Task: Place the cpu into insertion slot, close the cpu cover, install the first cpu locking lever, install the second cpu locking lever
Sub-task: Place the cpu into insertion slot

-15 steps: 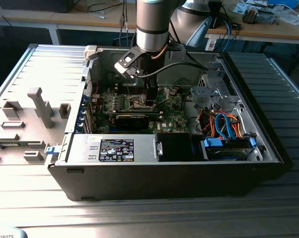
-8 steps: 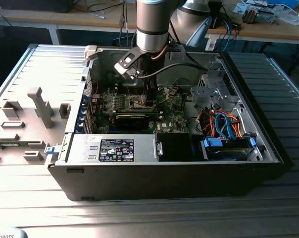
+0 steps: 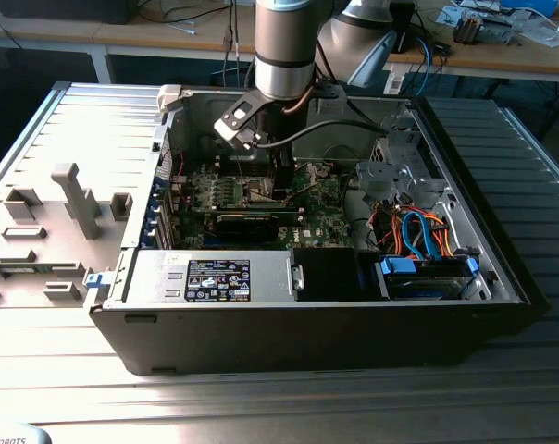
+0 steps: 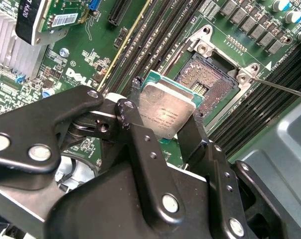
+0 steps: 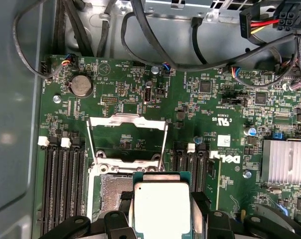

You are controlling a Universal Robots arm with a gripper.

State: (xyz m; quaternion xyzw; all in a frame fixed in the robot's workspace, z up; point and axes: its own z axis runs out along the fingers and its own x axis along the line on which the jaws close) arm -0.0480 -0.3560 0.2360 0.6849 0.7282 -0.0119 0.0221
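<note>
Step 1 of 4: gripper [image 4: 160,124], jaws clamped on the cpu [image 4: 166,107], poised over the insertion slot [image 4: 210,82]; cpu cover [image 5: 128,119] raised, seating not yet done.

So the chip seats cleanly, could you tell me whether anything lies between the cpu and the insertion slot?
Nothing visible does. The held cpu hangs close to the insertion slot, whose contact field lies bare; the cpu cover stands swung open, off it.
</note>
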